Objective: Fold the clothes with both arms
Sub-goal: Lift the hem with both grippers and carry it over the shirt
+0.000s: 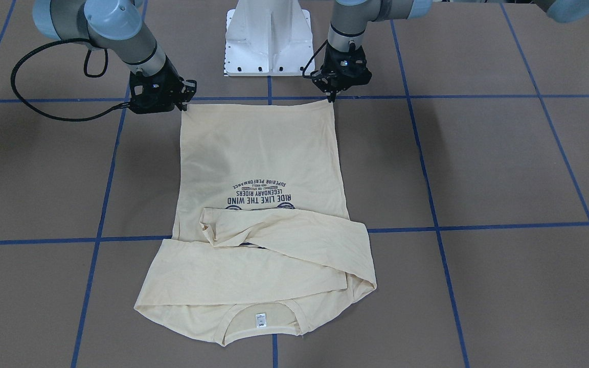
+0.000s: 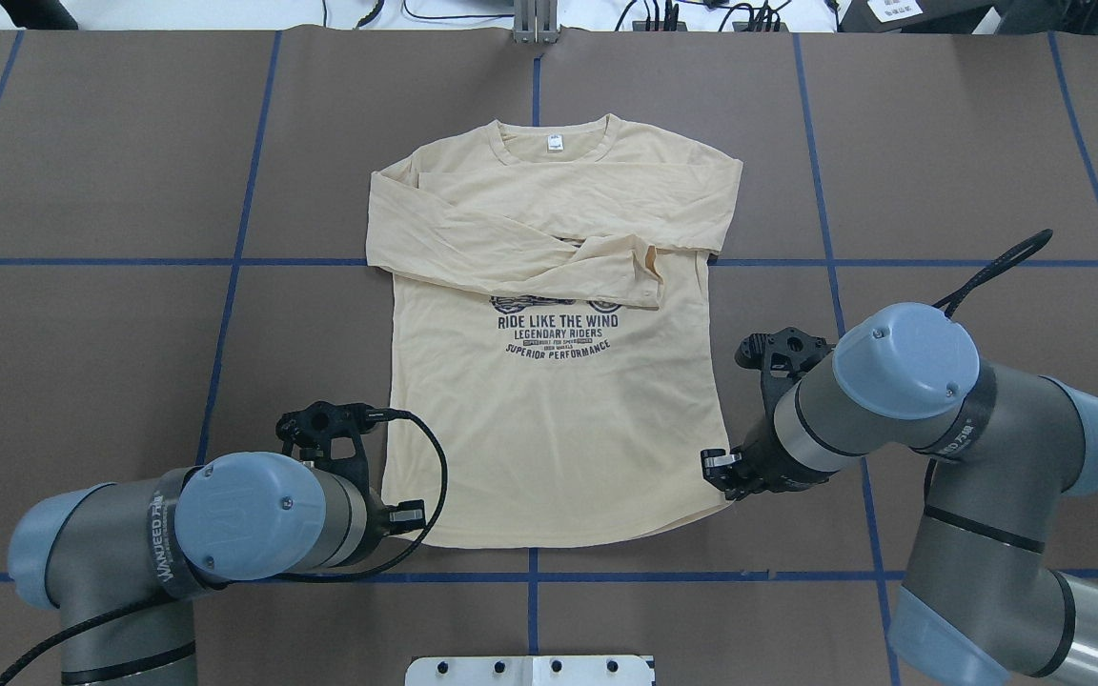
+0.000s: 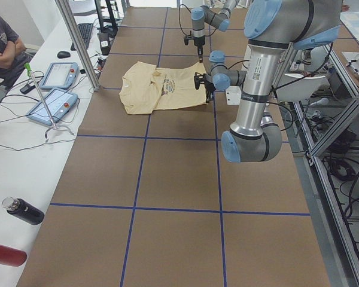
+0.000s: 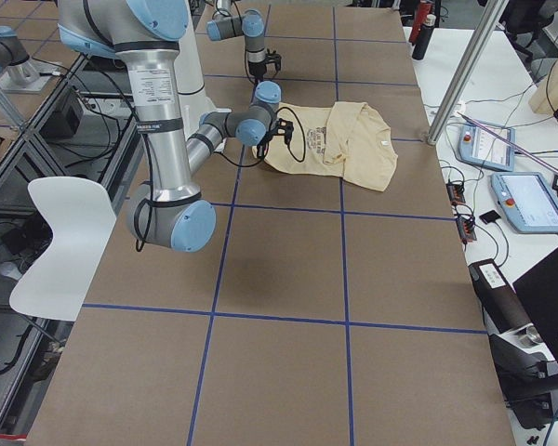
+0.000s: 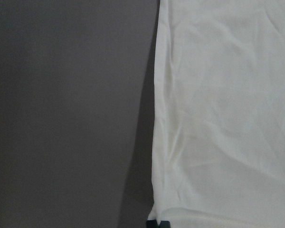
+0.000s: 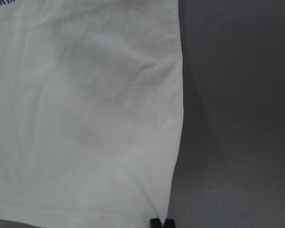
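The shirt [image 1: 258, 153] lies on the surface [image 1: 478, 163] with its hem end lifted; left end effector [image 1: 333, 96] and right end effector [image 1: 184, 105] each appear clenched on a bare hem corner, so thin fabric may slip free and skew the fold.

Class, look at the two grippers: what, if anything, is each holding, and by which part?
Both hold the shirt: the left gripper pinches one bottom hem corner, the right gripper the other.
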You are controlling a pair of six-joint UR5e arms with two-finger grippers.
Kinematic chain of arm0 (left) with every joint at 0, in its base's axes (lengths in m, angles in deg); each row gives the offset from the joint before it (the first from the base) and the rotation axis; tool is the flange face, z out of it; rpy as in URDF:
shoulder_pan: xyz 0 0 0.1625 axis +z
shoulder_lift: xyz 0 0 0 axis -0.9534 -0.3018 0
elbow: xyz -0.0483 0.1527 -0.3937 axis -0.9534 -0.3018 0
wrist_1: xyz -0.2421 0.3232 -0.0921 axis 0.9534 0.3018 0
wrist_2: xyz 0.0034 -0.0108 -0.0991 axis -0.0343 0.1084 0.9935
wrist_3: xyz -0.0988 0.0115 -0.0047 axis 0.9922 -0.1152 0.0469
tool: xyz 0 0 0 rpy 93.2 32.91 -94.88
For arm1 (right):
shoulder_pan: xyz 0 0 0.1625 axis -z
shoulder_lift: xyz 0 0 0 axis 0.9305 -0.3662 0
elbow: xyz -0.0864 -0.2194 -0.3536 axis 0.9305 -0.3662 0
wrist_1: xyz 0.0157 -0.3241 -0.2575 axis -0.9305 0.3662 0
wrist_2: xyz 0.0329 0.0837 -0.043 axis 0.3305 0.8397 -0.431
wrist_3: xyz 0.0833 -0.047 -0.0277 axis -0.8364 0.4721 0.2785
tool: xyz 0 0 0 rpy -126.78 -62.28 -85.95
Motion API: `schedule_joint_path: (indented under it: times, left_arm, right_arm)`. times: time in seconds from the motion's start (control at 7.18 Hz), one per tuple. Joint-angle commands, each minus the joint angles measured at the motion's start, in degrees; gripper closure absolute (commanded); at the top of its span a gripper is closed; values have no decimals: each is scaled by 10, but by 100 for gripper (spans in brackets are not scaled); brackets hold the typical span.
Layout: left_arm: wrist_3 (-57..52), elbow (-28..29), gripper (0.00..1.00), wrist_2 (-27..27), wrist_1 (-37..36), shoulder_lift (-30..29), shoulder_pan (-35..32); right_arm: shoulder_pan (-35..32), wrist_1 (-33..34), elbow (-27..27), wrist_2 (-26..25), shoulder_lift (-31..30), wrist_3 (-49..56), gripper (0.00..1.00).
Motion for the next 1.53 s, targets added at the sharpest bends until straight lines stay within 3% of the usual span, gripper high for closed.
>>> schedule_joint_path:
  times: [0.0, 0.14, 0.56, 0.84, 1.25, 1.39]
  left_arm:
    - [-9, -68, 100, 39, -15, 41, 1]
    - [-6, -95, 100, 41, -28, 49, 9]
    - [14, -120, 100, 43, -38, 48, 88]
    - [30, -137, 100, 43, -38, 44, 83]
    - [-15, -130, 100, 47, -39, 0, -44]
    - [-36, -120, 100, 77, -39, -4, -85]
  right_arm:
    - [14, 0, 36, 43, -37, -1, 100]
    - [15, 0, 42, 80, -44, -1, 100]
    - [44, 0, 90, 119, -70, -1, 100]
    - [27, -1, 80, 132, -63, 8, 100]
    - [-94, -2, 17, 135, 1, 26, 100]
    - [-122, -1, 4, 139, 14, 26, 100]
